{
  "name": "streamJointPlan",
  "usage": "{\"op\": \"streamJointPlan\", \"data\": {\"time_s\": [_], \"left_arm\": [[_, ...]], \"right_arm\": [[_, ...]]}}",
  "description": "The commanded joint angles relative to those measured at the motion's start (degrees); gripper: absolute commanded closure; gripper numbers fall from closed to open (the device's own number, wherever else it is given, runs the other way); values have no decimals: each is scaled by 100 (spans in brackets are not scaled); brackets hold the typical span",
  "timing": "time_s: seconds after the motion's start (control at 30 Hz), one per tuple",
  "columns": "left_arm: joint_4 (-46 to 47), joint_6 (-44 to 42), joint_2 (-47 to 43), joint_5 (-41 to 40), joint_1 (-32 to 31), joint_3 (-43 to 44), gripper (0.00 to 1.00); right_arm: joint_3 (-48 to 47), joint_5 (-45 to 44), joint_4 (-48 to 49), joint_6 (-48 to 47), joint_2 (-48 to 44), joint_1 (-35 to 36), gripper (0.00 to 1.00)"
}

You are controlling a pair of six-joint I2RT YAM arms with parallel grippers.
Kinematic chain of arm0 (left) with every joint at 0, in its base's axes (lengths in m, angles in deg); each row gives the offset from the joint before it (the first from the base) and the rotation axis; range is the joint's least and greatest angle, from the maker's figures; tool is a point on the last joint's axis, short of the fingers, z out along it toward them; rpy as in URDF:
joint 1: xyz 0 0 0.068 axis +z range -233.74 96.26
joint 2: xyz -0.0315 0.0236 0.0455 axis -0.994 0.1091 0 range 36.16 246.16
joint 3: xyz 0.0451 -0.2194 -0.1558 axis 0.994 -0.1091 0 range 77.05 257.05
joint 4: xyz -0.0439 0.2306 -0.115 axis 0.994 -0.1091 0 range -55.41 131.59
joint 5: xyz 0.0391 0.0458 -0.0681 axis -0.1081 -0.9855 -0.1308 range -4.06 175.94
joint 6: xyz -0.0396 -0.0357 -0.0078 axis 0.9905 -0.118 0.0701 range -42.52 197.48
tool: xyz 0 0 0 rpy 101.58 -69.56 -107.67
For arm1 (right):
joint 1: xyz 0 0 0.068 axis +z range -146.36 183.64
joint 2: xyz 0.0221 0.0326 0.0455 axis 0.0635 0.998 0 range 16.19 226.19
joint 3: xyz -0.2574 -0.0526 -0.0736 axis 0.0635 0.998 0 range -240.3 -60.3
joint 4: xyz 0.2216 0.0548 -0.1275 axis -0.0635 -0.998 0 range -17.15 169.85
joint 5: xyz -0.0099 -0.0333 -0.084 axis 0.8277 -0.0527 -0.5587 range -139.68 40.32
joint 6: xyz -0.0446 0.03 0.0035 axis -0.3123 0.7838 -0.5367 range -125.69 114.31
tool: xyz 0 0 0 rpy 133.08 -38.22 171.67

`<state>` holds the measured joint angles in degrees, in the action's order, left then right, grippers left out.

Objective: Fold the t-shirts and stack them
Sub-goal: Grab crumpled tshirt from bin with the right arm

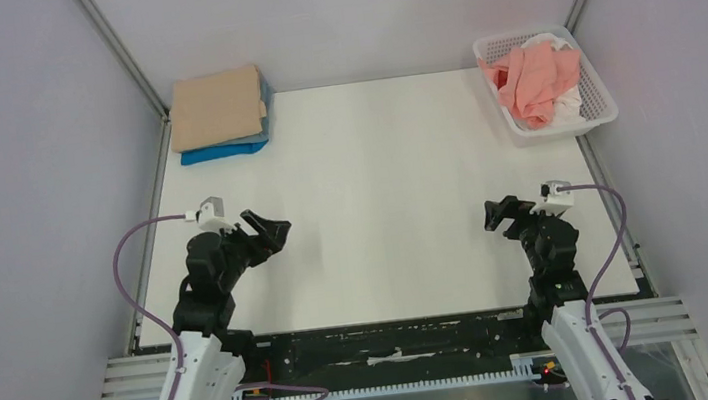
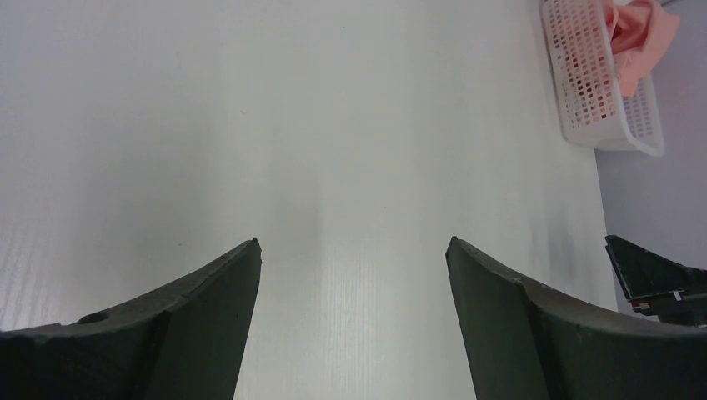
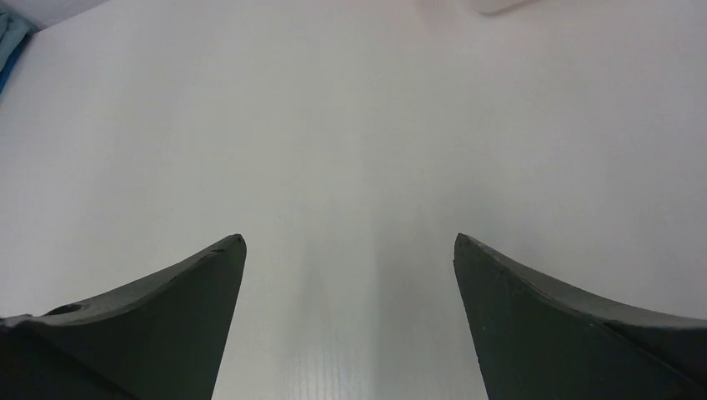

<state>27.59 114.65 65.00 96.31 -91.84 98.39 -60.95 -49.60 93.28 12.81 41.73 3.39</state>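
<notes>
A crumpled salmon-pink t-shirt [image 1: 535,80] lies in the white lattice basket [image 1: 595,92] at the back right, over a white t-shirt [image 1: 568,101]. The pink shirt also shows in the left wrist view [image 2: 638,33]. A folded tan t-shirt [image 1: 216,107] rests on a folded blue t-shirt [image 1: 224,151] at the back left. My left gripper [image 1: 273,232] is open and empty over the table's near left. My right gripper [image 1: 499,215] is open and empty over the near right. Both are far from the shirts.
The white table top [image 1: 379,187] spans the middle, with grey walls on three sides. The basket [image 2: 600,92] shows at the top right of the left wrist view. A metal rail [image 1: 396,341] runs along the near edge.
</notes>
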Motion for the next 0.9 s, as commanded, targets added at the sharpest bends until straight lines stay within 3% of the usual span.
{"op": "streamJointPlan", "data": {"time_s": [0.0, 0.27, 0.47, 0.63, 0.87], "left_arm": [[143, -115, 10, -16, -8, -7, 12], [538, 18, 31, 45, -8, -192, 12], [1565, 227, 56, 52, -8, -673, 12], [2161, 348, 124, -57, -8, -906, 12], [2863, 485, 201, -405, -13, -1202, 10]], "right_arm": [[-288, -25, 210, 28, 170, -5, 2], [-603, 192, 390, 95, 774, -4, 2], [-1240, 28, 491, 94, 1560, -8, 2], [-2114, -213, 430, 45, 2560, -6, 2], [-4285, -1104, -67, -332, 4400, -3, 2]]}}
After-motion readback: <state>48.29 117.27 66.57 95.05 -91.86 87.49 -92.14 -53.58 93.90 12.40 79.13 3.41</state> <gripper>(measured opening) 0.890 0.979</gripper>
